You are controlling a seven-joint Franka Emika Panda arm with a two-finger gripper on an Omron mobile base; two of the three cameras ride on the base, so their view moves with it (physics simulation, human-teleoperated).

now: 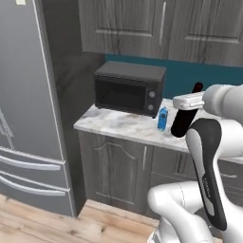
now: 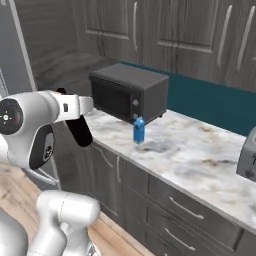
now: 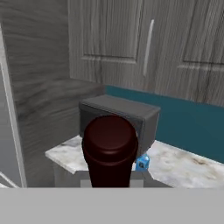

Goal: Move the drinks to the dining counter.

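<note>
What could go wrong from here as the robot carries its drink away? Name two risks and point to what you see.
1. The dark bottle sits tilted in the shut gripper, off the counter; it could slip if the arm swings fast.
2. The blue carton stands upright on the marble counter by the microwave, close to the arm's path; a sweep might topple it.

Dark bottle [image 3: 109, 151] held close, upright.
Behind it: microwave [image 3: 120, 116] and blue carton [image 3: 142, 163] on marble counter [image 3: 183, 164].
</note>
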